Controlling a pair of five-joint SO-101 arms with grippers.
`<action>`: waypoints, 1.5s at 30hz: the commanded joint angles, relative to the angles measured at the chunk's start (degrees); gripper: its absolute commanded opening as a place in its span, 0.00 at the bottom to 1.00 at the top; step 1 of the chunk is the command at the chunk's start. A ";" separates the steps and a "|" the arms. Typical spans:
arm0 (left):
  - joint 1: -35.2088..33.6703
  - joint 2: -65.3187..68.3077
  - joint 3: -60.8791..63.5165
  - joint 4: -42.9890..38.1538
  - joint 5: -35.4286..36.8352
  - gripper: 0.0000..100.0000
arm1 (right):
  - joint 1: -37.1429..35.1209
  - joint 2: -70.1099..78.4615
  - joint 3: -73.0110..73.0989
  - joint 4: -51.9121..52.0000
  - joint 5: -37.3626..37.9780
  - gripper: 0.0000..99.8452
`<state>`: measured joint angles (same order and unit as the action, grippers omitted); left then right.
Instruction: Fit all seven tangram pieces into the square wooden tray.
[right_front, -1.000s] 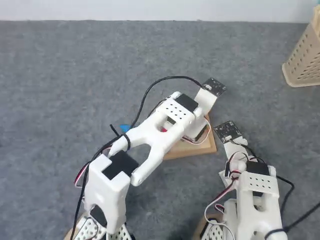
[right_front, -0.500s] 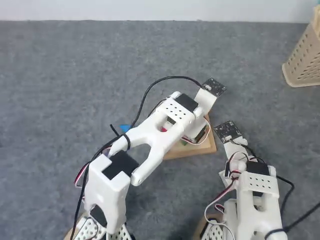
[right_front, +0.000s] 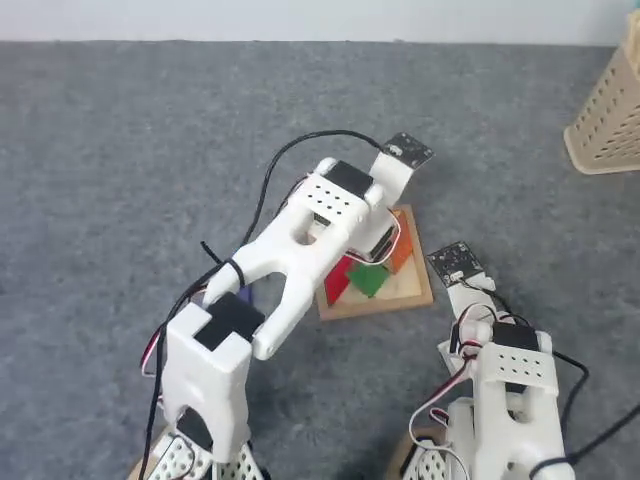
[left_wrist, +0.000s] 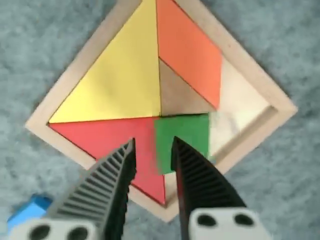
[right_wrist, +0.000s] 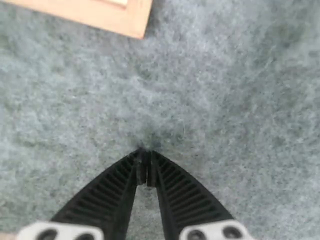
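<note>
Because the tray (left_wrist: 257, 82) shows bare wood, left tool (left_wrist: 153, 142) hovers spread, empty, over the green piece (left_wrist: 187, 132) mid-frame; right tool (right_wrist: 143, 160), pressed together, waits clear lower right.

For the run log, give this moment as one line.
tray: five pieces in, corner bare | blue piece: on carpet | left gripper: open above tray, empty | right gripper: shut over carpet

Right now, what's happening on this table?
The left end effector hovers open and empty over the wooden tray. Yellow, orange, red, green and brown pieces lie inside; one corner is bare. A blue piece lies on the carpet beside it. The right end effector is shut, over carpet near a tray corner.
</note>
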<state>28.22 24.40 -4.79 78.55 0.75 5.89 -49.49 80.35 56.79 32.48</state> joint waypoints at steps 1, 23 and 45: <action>-0.53 -1.14 -2.33 0.44 -0.88 0.11 | 0.75 -0.66 -0.09 -0.57 0.88 0.01; 5.63 -0.44 7.43 -5.19 -0.62 0.11 | 0.75 -0.66 -0.09 -0.57 0.88 0.01; -9.32 -22.15 7.87 5.01 -5.45 0.11 | 0.84 -0.66 -0.09 -0.57 0.88 0.01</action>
<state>23.65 13.67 4.00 81.10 -3.30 5.89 -49.49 80.35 56.79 32.48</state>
